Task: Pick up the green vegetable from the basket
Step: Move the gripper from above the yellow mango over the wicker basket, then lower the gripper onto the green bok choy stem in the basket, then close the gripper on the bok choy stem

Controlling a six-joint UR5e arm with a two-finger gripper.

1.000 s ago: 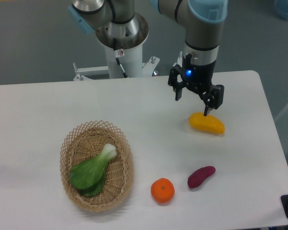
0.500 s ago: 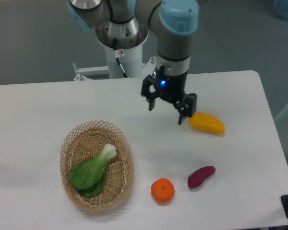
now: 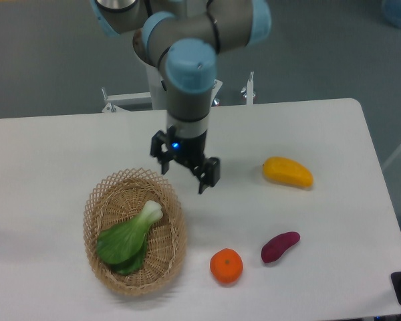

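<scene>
The orange (image 3: 226, 265) and purple sweet potato (image 3: 279, 246) lie nearest on the tabletop (image 3: 53, 154). Left of them the green vegetable (image 3: 127, 237) rests inside the basket (image 3: 100, 200), pale stem pointing up-right toward the gripper (image 3: 184, 174) — which hangs above the basket's far right rim, jaws spread wide, holding nothing. A yellow mango (image 3: 288, 172) lies farther right.

1. The white counter (image 3: 67, 154) fills most of the view.
2. A basket (image 3: 97, 200) sits at 8 o'clock.
3. An orange (image 3: 226, 265) lies at 6 o'clock.
4. A purple sweet potato (image 3: 280, 246) lies at 5 o'clock.
5. A yellow mango (image 3: 288, 172) lies at 3 o'clock.
</scene>
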